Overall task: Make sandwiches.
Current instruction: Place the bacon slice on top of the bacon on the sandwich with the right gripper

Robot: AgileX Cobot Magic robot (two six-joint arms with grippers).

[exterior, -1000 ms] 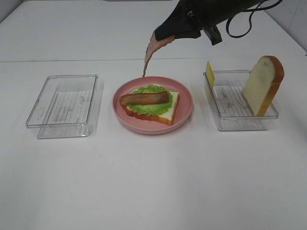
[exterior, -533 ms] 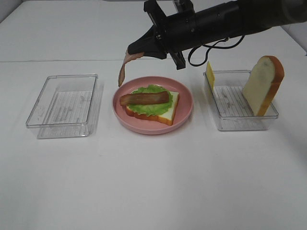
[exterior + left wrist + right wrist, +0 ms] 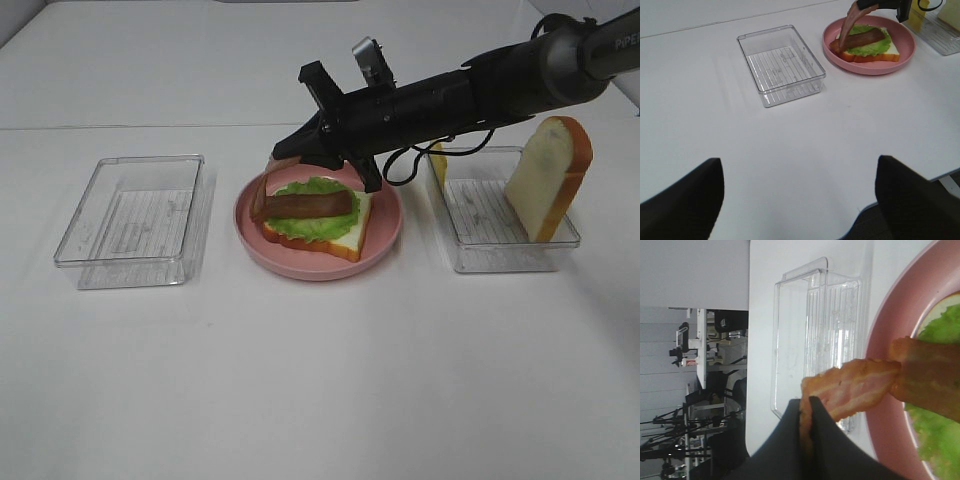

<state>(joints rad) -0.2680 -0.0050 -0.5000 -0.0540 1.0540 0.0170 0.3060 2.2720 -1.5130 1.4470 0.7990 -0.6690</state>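
Now the right hand [image 3: 297, 156] reaches across the middle to the far left edge of the pink plate [image 3: 322, 272], its fingers clenched on one end of a second strip of bacon. The right wrist view shows the two dark fingers [image 3: 822, 427] pinched tight on the strip's upper end. The held strip hangs down at a slant, and its lower end meets the left end of the bacon [image 3: 300, 205]; whether it rests there or only brushes it is not clear.

The sandwich [image 3: 345, 238] lies half built in the middle of the plate: one bread slice at the bottom, lettuce [image 3: 318, 186] on it, the bacon lying across the lettuce.

The left hand [image 3: 797, 165] hovers over bare tabletop [image 3: 320, 380] well apart from the plate, released, its two fingers spread wide with nothing between them.

Left of the plate stands a clear tray [image 3: 130, 276] with a ribbed floor. Right of the plate stands a second clear tray [image 3: 500, 258]. A thick slice [image 3: 545, 175] leans upright at that tray's far right corner, its crust toward the outside. The cheese [image 3: 437, 155] stands on edge against the wall nearest the plate, partly behind the right arm.
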